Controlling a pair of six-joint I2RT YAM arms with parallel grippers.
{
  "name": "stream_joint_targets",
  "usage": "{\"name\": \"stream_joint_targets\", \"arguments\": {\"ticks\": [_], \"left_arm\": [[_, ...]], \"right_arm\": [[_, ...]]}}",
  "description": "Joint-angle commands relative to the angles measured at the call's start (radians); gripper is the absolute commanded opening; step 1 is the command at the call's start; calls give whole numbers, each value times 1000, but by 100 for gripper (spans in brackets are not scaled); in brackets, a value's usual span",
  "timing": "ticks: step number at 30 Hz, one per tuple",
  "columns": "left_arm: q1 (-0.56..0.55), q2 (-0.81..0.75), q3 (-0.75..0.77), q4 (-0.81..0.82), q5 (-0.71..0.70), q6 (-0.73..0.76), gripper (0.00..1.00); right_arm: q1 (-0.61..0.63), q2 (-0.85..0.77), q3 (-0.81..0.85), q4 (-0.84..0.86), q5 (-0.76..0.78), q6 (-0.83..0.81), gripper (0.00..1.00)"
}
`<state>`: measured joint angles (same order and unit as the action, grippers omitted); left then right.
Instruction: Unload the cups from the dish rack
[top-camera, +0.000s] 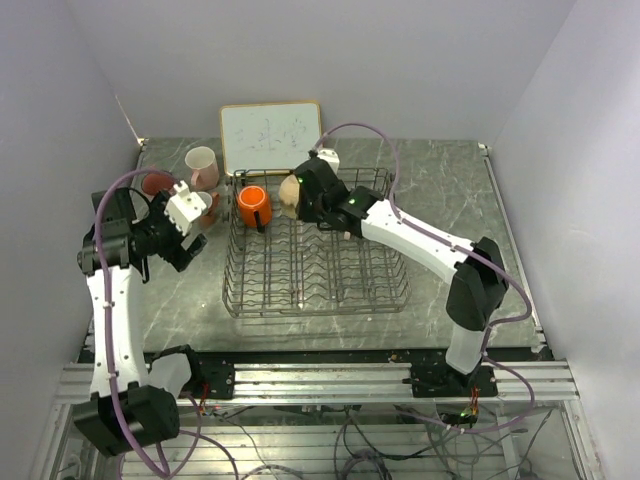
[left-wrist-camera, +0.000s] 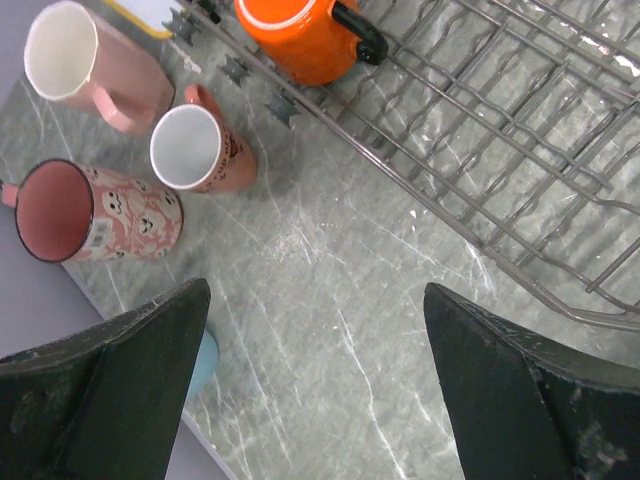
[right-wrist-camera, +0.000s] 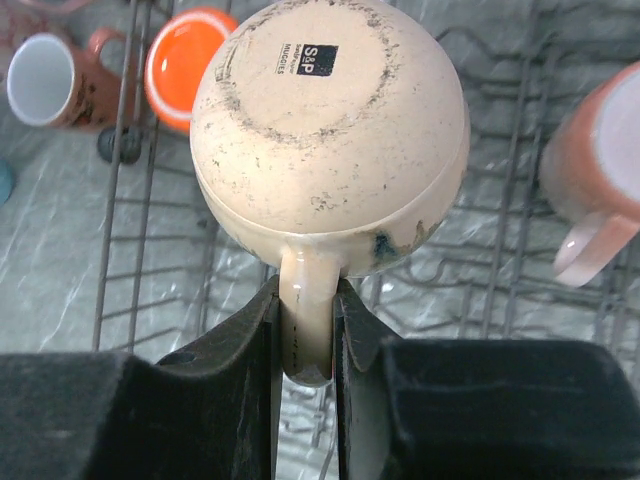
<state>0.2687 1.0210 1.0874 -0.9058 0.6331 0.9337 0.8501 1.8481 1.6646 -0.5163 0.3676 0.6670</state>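
Note:
The dark wire dish rack (top-camera: 315, 270) sits mid-table. My right gripper (top-camera: 305, 195) is shut on the handle of a tan mug (right-wrist-camera: 330, 130), which is held bottom-up over the rack's far left part. My right gripper (right-wrist-camera: 307, 300) has one finger on each side of the handle. An orange mug (top-camera: 252, 205) stands in the rack's far left corner. A salmon mug (right-wrist-camera: 600, 170) lies in the rack to the right. My left gripper (left-wrist-camera: 315, 330) is open and empty over bare table left of the rack. It shows in the top view (top-camera: 190, 225) too.
Left of the rack are a tall pink mug (left-wrist-camera: 95, 65), a small salmon mug (left-wrist-camera: 200, 150) and a patterned pink mug (left-wrist-camera: 95, 212). A light blue mug (left-wrist-camera: 203, 362) peeks from under my left finger. A whiteboard (top-camera: 270, 135) leans behind the rack.

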Motion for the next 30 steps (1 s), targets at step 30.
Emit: {"name": "stream_joint_targets", "arguments": {"ticks": [30], "left_arm": [[-266,-530,-467,631,32,137,94]], "right_arm": [[2,-169,-382,983,-968,857,0]]}}
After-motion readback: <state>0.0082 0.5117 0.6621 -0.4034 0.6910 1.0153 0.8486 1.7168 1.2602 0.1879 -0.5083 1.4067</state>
